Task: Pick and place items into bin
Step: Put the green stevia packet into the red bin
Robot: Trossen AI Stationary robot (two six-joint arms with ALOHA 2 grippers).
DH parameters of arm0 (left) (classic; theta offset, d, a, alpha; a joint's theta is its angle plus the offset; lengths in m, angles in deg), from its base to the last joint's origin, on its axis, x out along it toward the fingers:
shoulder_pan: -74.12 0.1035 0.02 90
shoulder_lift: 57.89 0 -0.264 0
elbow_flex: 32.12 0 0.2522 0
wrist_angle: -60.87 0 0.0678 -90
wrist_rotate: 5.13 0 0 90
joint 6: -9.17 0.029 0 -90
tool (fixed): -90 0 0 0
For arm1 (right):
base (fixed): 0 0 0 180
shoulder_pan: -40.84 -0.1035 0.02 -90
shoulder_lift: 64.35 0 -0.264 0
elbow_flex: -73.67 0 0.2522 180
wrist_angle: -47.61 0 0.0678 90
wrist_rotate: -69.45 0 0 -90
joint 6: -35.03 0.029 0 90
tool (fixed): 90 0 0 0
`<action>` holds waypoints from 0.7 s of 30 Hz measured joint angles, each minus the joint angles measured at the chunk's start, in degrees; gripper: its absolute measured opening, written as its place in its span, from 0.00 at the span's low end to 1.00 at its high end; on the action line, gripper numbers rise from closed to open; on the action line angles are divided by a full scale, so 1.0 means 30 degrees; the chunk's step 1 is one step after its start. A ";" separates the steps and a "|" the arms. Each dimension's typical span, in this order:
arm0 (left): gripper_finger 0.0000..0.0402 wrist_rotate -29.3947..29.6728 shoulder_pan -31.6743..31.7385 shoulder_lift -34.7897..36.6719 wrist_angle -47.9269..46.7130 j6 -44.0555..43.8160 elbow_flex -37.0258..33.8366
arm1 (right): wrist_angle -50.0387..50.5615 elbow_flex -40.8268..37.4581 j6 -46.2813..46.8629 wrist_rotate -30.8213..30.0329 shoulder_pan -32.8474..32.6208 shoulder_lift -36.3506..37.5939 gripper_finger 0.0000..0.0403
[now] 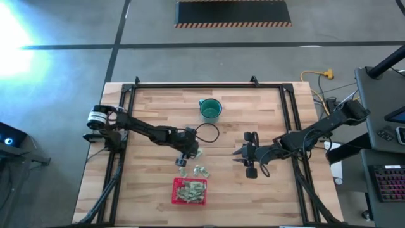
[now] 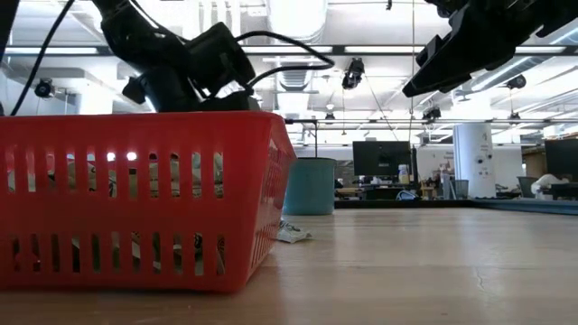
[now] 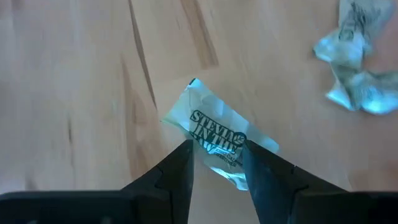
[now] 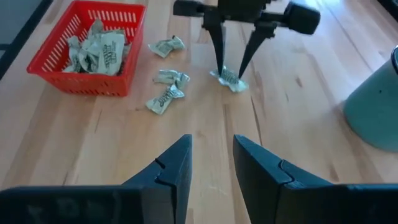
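Left gripper (image 4: 229, 68) down at table, fingers parted and straddling one packet (image 3: 214, 134) lying flat on wood, not yet clamped; likely lined up for a pinch. Three more loose packets (image 4: 166, 78) close by, toward the red bin (image 1: 175, 185) at roughly 6 o'clock in high view, already holding many. Right gripper (image 1: 245, 156) idle at 3 o'clock, fingers parted, empty. Teal cup (image 1: 211, 109) at 12 o'clock.
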 joint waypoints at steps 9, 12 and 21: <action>0.24 -0.0184 0.0258 -0.0690 0.0066 -0.0126 0.0471 | -0.0383 0.0000 -0.0740 -0.0029 0.0000 0.0000 0.26; 0.12 0.0090 0.0382 -0.0511 -0.0131 -0.0114 0.0502 | -0.0398 0.0000 -0.0745 -0.0029 0.0000 0.0000 0.27; 0.00 0.1851 0.0452 0.0171 -0.0173 -0.0122 0.0532 | -0.0405 -0.0015 -0.0798 -0.0182 0.0007 -0.0022 0.26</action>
